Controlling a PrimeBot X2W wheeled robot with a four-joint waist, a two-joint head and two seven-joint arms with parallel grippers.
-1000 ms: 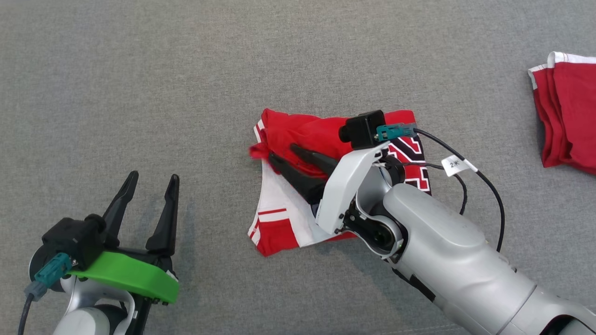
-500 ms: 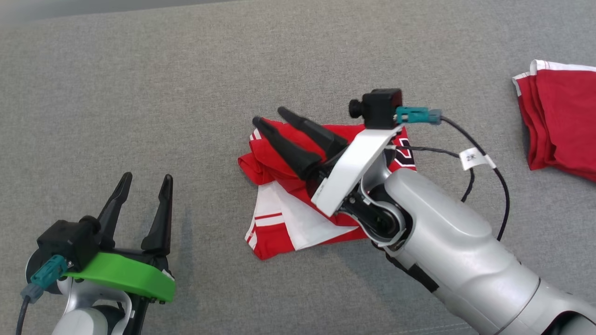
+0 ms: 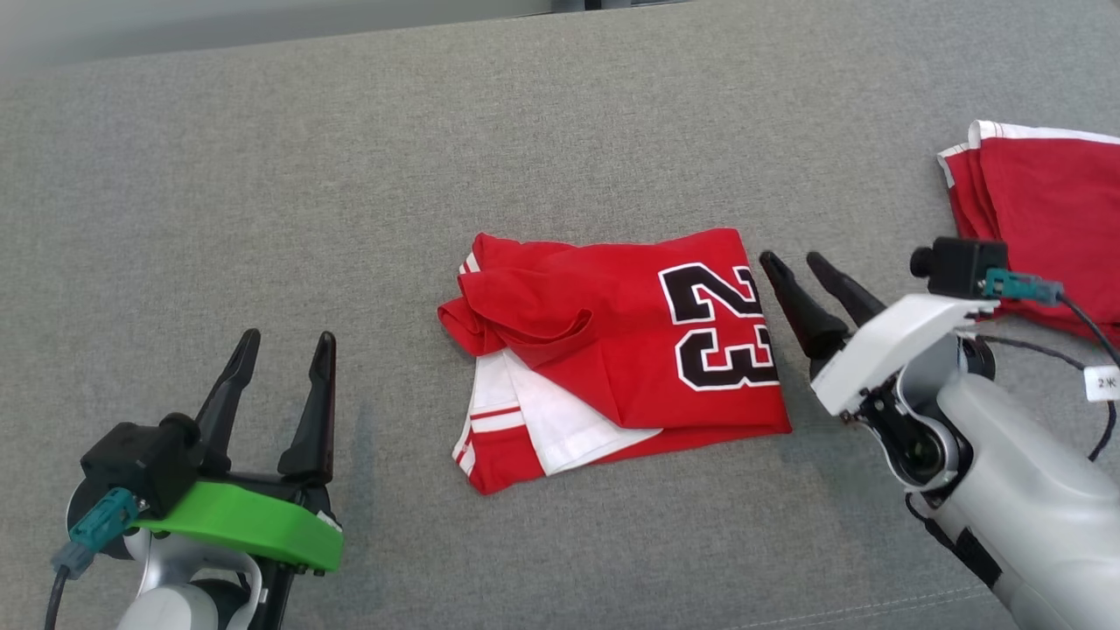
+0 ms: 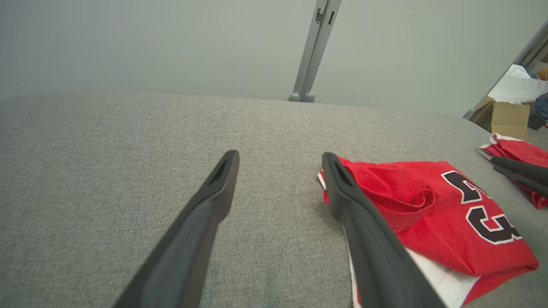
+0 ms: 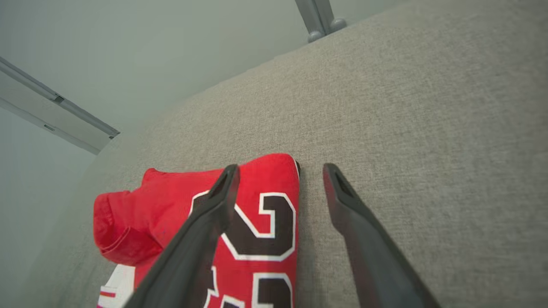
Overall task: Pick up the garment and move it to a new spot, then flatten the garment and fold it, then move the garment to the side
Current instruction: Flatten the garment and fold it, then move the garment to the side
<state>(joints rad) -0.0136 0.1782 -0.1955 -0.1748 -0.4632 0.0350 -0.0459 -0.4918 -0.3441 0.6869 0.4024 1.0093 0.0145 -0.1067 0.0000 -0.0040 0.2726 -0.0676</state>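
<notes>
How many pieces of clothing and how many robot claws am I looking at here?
Garments: 2, the jersey numbered 23 and the folded red garment off to its right
Grippers: 2, the left gripper and the right gripper, both open and holding nothing
Total: 4

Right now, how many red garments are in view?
2. The jersey lies folded at centre; a second red garment sits at the far right, partly out of frame, possibly several layers.

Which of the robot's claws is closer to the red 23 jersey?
Right. The right gripper is just beside the jersey, at its numbered edge; the left gripper sits farther off its opposite side.
</notes>
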